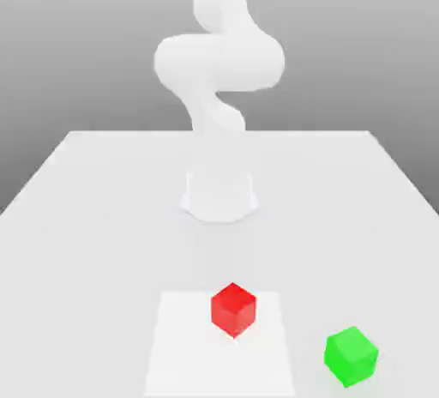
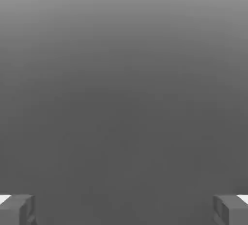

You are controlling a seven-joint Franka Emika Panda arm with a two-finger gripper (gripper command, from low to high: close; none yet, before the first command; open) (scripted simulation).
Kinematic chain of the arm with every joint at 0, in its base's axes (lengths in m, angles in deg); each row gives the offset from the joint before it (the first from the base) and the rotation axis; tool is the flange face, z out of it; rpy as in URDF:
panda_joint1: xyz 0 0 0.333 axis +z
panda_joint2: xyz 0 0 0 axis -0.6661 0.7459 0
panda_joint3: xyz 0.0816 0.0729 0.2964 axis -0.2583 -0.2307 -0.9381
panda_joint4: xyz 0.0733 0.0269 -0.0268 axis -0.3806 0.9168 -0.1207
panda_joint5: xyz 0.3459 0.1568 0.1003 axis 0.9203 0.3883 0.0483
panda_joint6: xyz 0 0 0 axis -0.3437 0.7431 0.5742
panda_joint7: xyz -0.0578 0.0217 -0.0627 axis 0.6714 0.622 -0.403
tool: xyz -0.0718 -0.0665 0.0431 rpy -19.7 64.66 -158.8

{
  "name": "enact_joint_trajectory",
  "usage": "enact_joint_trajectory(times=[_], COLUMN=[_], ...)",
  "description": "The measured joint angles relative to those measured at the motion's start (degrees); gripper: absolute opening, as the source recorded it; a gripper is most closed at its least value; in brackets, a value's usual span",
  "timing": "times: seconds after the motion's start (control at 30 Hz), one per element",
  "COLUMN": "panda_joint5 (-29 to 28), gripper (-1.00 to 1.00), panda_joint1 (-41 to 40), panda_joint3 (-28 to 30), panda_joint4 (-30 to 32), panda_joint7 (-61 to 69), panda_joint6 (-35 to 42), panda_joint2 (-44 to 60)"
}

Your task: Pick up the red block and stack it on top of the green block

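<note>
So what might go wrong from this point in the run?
The red cube stands with an edge toward the exterior view, so a gripper coming down misaligned could catch its corners and twist it. The green cube also looks turned, at a different angle, so the red one might land skewed and overhang. The fingers are wide open and both cubes are similar in size, leaving little room for an off-centre release.

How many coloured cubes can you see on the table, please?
2. The red block sits on the white square, near its far edge; the green block lies off the square, toward the exterior view's right and nearer the camera.
</note>
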Motion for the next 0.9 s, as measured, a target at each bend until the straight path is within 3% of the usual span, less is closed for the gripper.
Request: enact_joint_trajectory(times=[0.27,0.53,0.67,0.8,0.9], panda_joint5=[5.0,7.4,5.5,-0.7,-1.5], gripper=[0.0,0.0,0.0,0.0,0.0], panda_joint1=[8.3,13.6,14.5,14.0,14.0], panda_joint3=[7.6,10.4,10.3,10.2,10.2], panda_joint4=[8.8,17.5,21.9,26.2,26.5], panda_joint7=[16.6,30.9,35.9,37.6,38.4], panda_joint6=[-8.3,-16.5,-20.8,-25.1,-27.1], panda_joint2=[14.3,28.2,34.3,39.3,41.6])
